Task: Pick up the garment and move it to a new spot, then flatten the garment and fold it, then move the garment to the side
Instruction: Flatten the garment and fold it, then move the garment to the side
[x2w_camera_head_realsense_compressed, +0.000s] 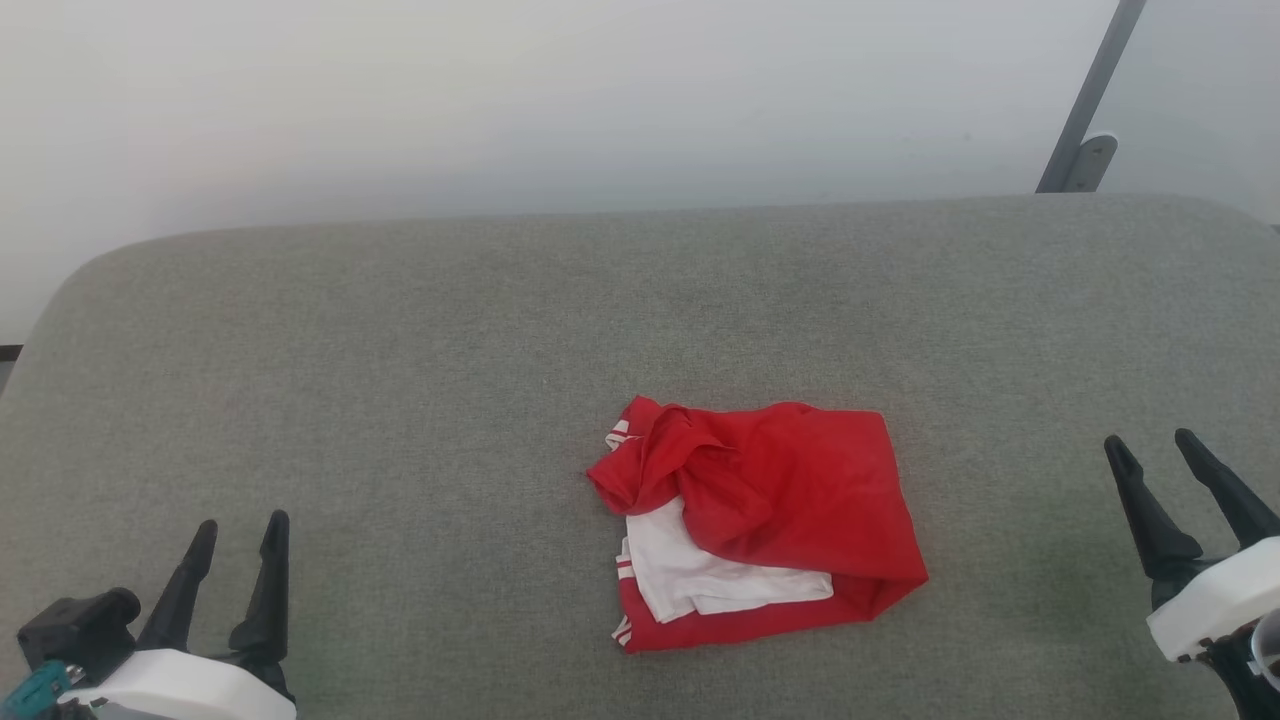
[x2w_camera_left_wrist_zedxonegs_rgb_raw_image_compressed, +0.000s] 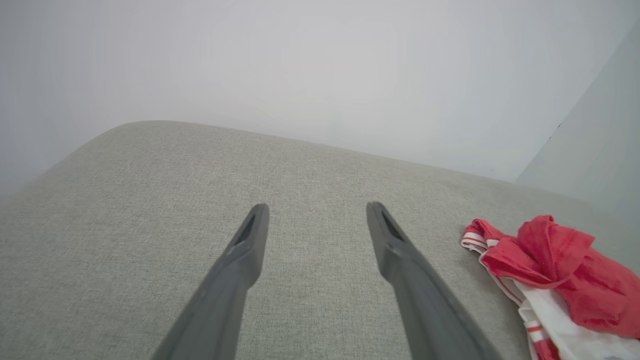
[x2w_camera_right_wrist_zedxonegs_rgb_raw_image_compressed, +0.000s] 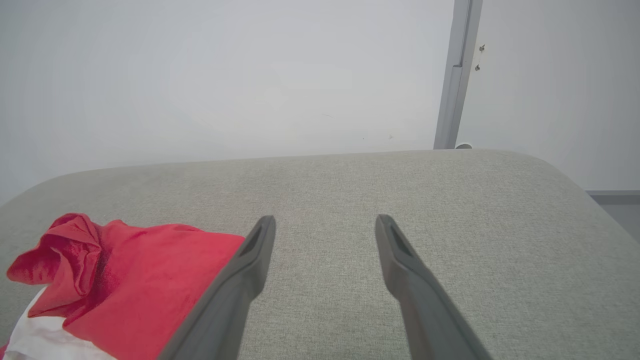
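Garment (x2w_camera_head_realsense_compressed: 770, 520) lay bunched, apparently not yet flattened or folded, with left gripper (x2w_camera_head_realsense_compressed: 240, 522) and right gripper (x2w_camera_head_realsense_compressed: 1150, 438) spread empty either side of it.

Left gripper (x2w_camera_head_realsense_compressed: 242, 520): sits at the lower left of the head view. Its two dark fingers point up the view, lean slightly right, and stand spread wide. A white wrist housing (x2w_camera_head_realsense_compressed: 185, 685) lies beneath it.

Right gripper (x2w_camera_head_realsense_compressed: 1150, 440): sits at the lower right edge. Its fingers lean up and to the left, equally spread, above a white wrist shell (x2w_camera_head_realsense_compressed: 1215, 600).

Each wrist view confirms its own pair of tapered fingers, tips well apart. Neither gripper grips anything.
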